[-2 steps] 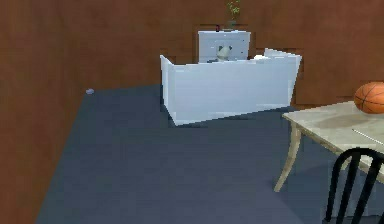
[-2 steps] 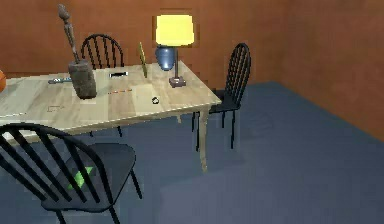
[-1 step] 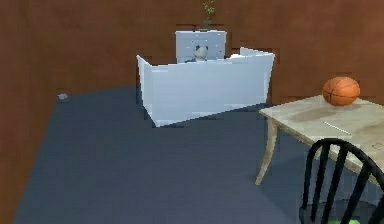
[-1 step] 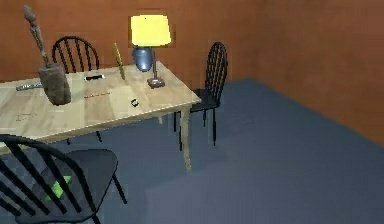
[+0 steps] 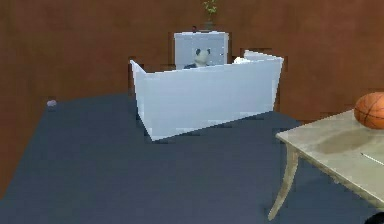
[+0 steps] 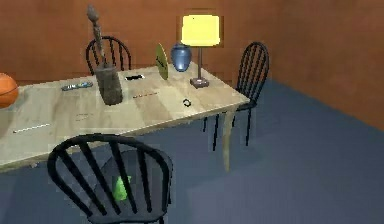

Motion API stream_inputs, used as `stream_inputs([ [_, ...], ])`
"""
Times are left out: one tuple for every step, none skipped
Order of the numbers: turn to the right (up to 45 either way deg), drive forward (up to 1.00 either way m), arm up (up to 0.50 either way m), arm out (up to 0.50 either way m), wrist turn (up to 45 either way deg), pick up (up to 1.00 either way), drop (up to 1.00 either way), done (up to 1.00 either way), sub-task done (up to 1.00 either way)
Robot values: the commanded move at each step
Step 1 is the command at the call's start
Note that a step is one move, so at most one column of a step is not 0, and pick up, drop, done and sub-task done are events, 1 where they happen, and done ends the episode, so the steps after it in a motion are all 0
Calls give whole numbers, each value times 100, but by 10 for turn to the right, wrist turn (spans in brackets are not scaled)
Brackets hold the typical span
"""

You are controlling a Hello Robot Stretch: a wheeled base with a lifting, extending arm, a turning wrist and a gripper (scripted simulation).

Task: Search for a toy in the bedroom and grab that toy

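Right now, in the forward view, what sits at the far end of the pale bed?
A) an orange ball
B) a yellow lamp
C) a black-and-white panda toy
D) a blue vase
C: the black-and-white panda toy sits at the far end of the pale bed, while the orange ball lies on the wooden table at that view's right edge.

No text, label or number can be read anywhere.
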Motion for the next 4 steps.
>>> stream_inputs([
  [30,0,0,0,0,0,0,0,0],
  [-270,0,0,0,0,0,0,0,0],
  [0,15,0,0,0,0,0,0,0],
  [270,0,0,0,0,0,0,0,0],
])
